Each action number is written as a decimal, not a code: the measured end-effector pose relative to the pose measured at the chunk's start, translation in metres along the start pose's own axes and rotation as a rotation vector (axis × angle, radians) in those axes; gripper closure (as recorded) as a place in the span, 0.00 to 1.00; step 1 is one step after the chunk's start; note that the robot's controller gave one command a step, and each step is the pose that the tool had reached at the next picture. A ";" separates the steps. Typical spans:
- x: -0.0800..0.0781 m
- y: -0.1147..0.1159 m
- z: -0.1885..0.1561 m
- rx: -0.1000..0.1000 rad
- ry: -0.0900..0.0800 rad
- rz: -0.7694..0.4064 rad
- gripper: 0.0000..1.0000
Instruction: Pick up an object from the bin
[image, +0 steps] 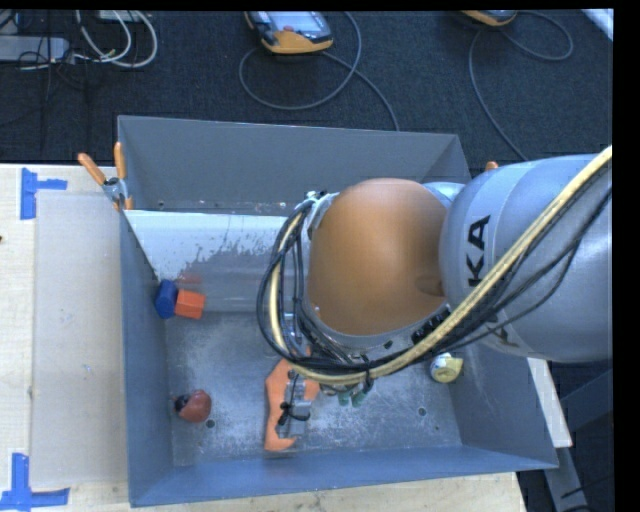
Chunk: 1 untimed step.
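Claw (294, 404) low over a long orange piece (274, 386) at the bin's (350, 470) near wall, open or closed I cannot tell; likely grasping step, next a firm lift

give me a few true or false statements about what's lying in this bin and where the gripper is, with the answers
1. A blue block and an orange block sit side by side near the left wall of the bin. True.
2. The small reddish-brown thing lies in the back right corner. False: the reddish-brown thing lies front left, apart from the blocks.
3. The gripper is over a long orange thing near the front wall. True.
4. The yellow thing lies left of the blue block. False: the yellow thing is on the right side, next to the arm.
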<state>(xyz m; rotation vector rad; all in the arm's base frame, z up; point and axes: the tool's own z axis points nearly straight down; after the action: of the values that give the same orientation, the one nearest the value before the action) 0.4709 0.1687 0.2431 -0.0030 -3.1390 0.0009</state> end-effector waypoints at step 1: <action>-0.015 -0.020 0.034 -0.003 -0.004 -0.150 0.00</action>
<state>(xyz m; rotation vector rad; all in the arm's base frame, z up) 0.4862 0.1491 0.2092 0.2325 -3.1347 -0.0038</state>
